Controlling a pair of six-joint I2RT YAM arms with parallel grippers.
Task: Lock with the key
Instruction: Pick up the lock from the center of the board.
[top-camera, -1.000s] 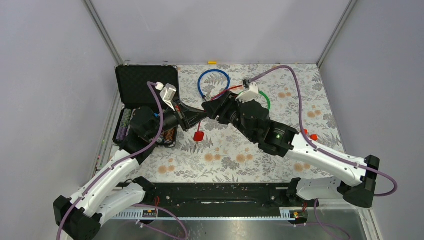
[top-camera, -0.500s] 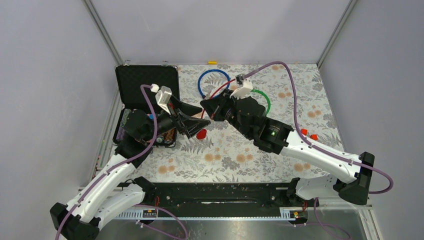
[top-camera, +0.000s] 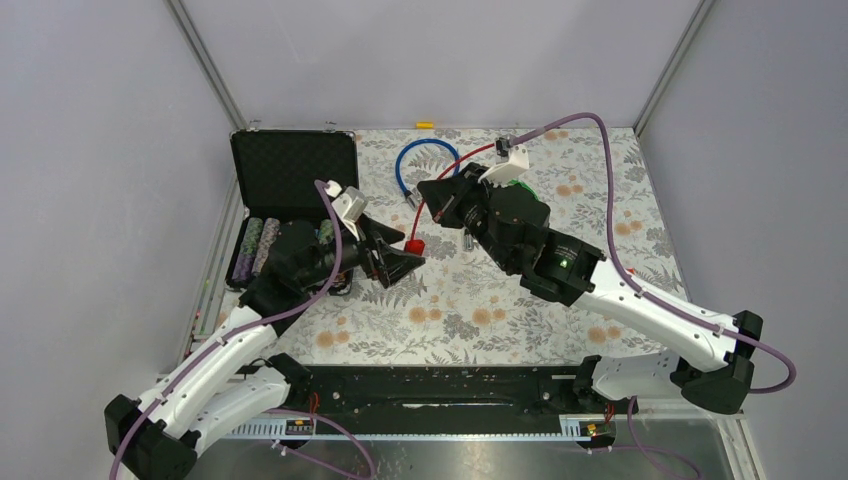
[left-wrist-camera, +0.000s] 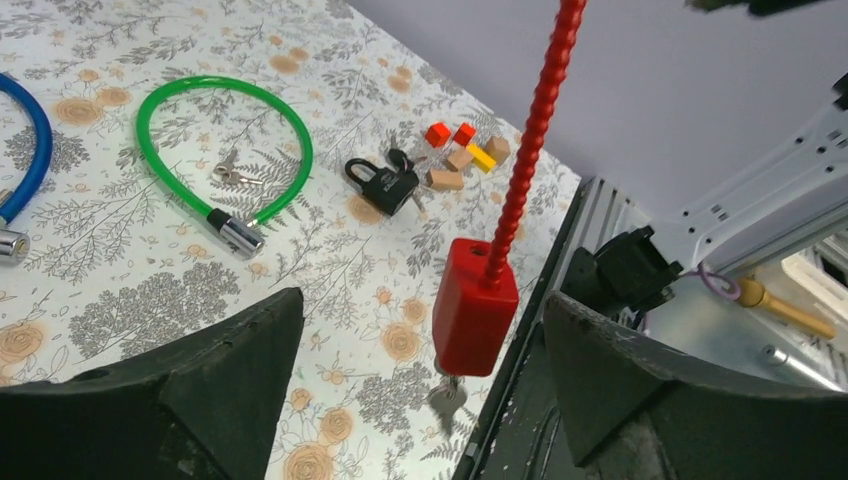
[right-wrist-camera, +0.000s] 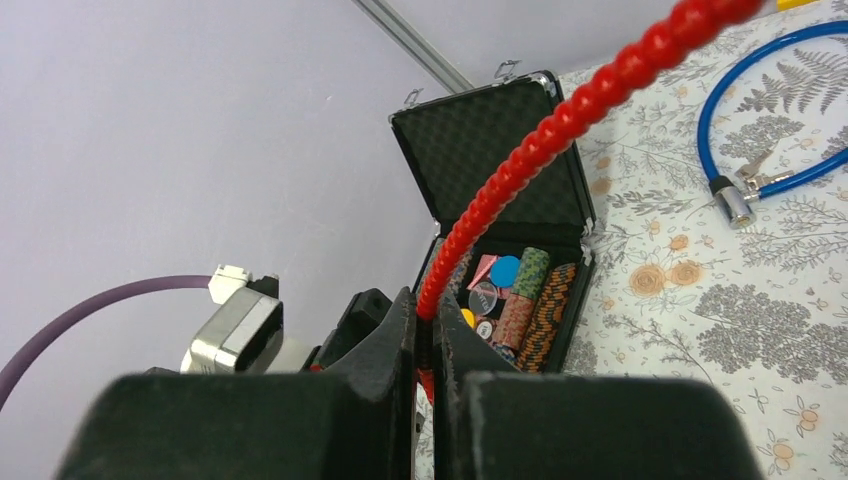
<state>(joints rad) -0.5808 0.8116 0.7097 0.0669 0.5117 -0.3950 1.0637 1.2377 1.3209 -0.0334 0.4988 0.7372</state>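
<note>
Your right pincer (right-wrist-camera: 427, 325) is clamped on the red cable (right-wrist-camera: 560, 120). Its lock body (left-wrist-camera: 475, 305) dangles centre-frame in the left wrist view, key (left-wrist-camera: 447, 398) below, between the wide-apart left pincer (left-wrist-camera: 422, 300). Hanging free, it may swing or spin, and you'd miss the key.

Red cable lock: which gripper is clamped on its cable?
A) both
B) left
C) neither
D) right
D: the right gripper is shut on the red cable, while the left gripper stands open, the hanging lock body between its fingers with a gap on each side.
</note>
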